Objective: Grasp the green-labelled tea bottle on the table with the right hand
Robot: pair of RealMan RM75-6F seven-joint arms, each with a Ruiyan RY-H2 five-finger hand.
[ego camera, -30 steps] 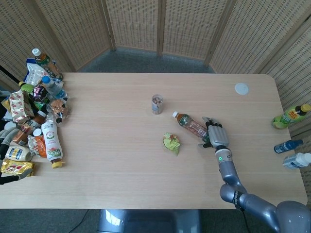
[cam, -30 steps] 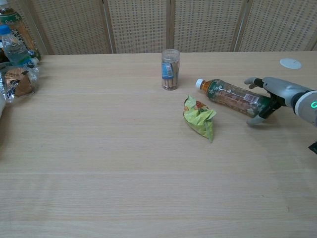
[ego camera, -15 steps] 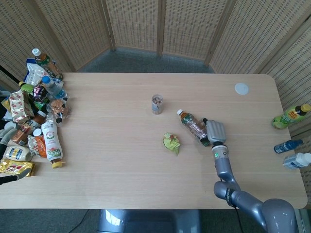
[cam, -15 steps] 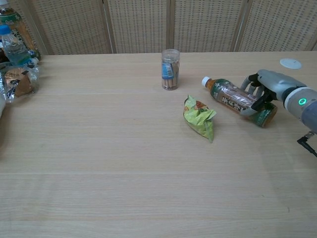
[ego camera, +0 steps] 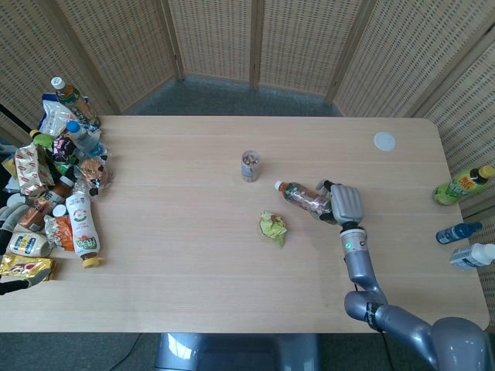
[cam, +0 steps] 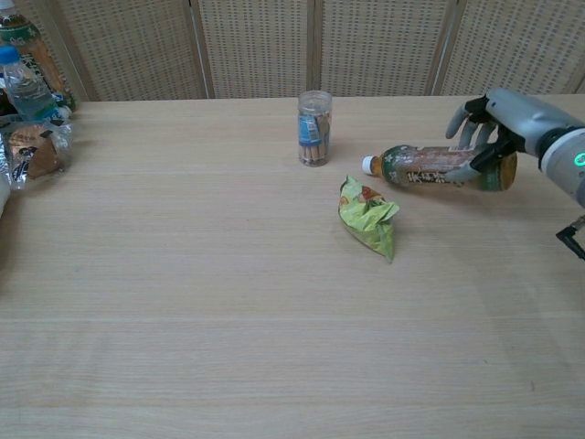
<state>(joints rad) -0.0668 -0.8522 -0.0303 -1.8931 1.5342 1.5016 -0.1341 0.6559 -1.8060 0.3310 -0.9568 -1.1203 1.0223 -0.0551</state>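
The green-labelled tea bottle has brown tea inside and a white cap. It is tilted, its base raised off the table, with the cap pointing left. My right hand grips its bottom end, with the fingers wrapped over the label. A grey shape at the left edge of the head view may be my left hand; it is mostly cut off.
A clear jar of sticks stands left of the bottle. A crumpled green packet lies below its cap. A white disc sits at the back right. Snacks and bottles crowd the table's left end.
My right hand closed round the bottle's base and raised it off the table. The bottle went from lying flat to tilted with its base up, cap to the left.
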